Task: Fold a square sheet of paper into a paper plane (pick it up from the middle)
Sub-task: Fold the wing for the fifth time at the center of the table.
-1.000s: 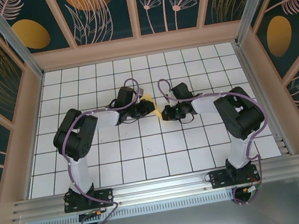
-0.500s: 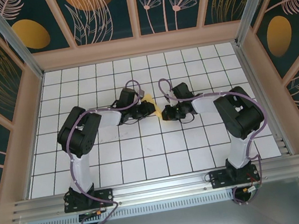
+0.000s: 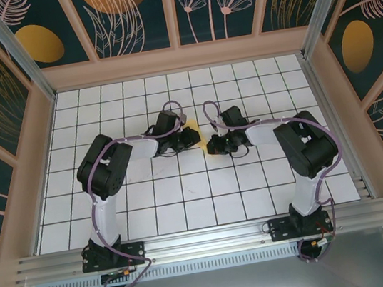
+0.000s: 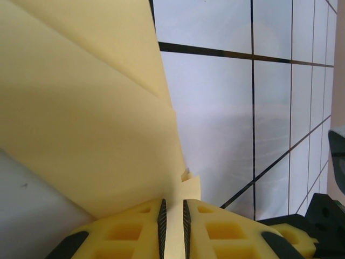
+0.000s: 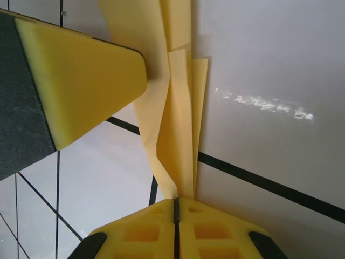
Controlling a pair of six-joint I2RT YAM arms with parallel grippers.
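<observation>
The yellow paper is folded into a narrow, creased paper plane [image 5: 180, 124] between my two grippers above the white grid table [image 3: 184, 188]. In the left wrist view its broad folded layers [image 4: 81, 102] fan out from my left gripper [image 4: 172, 204], whose pads stand slightly apart around a strip of it. My right gripper [image 5: 176, 200] is shut tight on the narrow end. One yellow fingertip of the left gripper [image 5: 81, 75] presses the paper from the left. From above, the left gripper [image 3: 191, 138] and right gripper [image 3: 213, 145] almost meet, with a sliver of paper [image 3: 211, 148] showing.
Both arms reach inward over the table's middle rows. Wooden side walls [image 3: 42, 158] and a back wall [image 3: 179, 59] enclose the table. An aluminium rail [image 3: 206, 239] runs along the near edge by the arm bases.
My left arm has lowered its gripper slightly. The yellow paper corner behind the left gripper is still in view. The right arm has stayed put.
</observation>
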